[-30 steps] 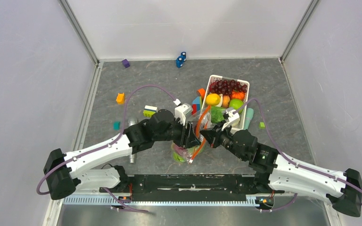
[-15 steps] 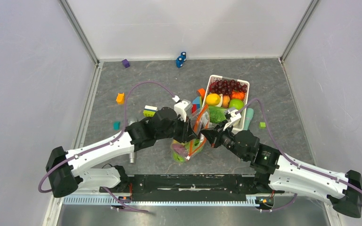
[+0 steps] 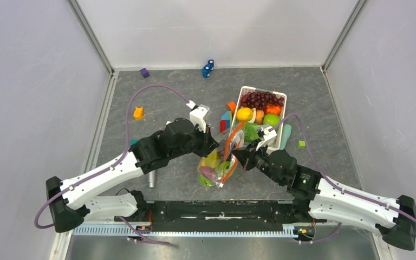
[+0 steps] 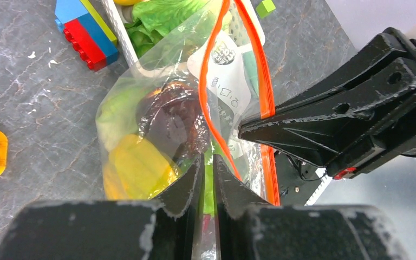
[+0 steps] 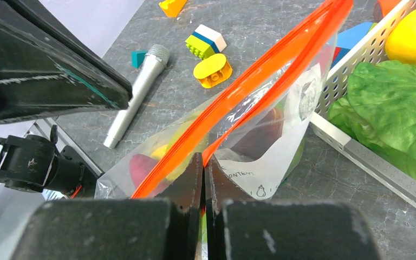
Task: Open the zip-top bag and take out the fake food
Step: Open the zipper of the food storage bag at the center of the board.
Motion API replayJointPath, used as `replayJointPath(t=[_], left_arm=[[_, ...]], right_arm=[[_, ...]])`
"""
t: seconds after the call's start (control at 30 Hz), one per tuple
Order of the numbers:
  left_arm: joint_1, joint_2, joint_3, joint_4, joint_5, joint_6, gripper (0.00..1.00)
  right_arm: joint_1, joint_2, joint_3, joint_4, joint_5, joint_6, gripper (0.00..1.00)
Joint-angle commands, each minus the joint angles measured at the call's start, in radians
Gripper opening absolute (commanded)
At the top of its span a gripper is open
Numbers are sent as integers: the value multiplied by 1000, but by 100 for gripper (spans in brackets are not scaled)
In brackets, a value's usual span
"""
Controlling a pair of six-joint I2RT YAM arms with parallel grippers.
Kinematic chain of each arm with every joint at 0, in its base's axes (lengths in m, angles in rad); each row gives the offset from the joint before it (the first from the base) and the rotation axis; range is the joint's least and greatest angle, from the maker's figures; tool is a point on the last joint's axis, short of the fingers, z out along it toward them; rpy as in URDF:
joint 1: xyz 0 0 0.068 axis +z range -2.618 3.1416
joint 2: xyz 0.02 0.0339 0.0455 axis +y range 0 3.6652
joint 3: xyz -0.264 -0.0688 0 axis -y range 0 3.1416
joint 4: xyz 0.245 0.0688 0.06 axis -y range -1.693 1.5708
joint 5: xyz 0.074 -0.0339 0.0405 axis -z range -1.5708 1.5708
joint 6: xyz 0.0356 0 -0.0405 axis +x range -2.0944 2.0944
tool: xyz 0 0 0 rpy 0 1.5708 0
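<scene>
Bag check for you: the zip-top bag (image 3: 220, 162) stands at centre of the top view, just lower left of the white basket (image 3: 262, 89), its bottom on the grey table (image 3: 168, 92) and its mouth held up by the right arm. Its zipper strip (image 4: 264, 81) looks partly parted, with the two orange tracks splitting in both wrist views, so opening is underway but not finished. All the fake food (image 4: 141, 168) is inside: yellow cob, dark eggplant, green bits, none out yet. The left gripper (image 4: 208, 162) has narrow fingers holding nothing. The right gripper (image 5: 204, 161) is clamped tight on one orange lip. Left for you: widen the mouth, then pull every piece.
</scene>
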State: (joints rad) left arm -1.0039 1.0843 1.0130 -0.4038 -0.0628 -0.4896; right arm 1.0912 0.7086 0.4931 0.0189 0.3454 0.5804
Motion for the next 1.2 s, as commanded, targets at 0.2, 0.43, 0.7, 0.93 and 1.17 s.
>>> replayJointPath(t=[0.2, 0.43, 0.7, 0.93, 1.17], left_arm=[[-4, 4, 34, 11, -4, 23, 46], [-4, 72, 29, 77, 0, -23, 53], [-4, 136, 27, 139, 31, -67, 53], [-4, 173, 23, 151, 49, -76, 53], [-4, 196, 19, 132, 18, -66, 48]], right_arm=[[4, 7, 4, 32, 2, 1, 0], [4, -27, -11, 44, -8, -4, 0], [4, -35, -17, 51, -27, -8, 0], [4, -42, -19, 55, -27, -9, 0], [4, -49, -20, 56, -30, -12, 0]])
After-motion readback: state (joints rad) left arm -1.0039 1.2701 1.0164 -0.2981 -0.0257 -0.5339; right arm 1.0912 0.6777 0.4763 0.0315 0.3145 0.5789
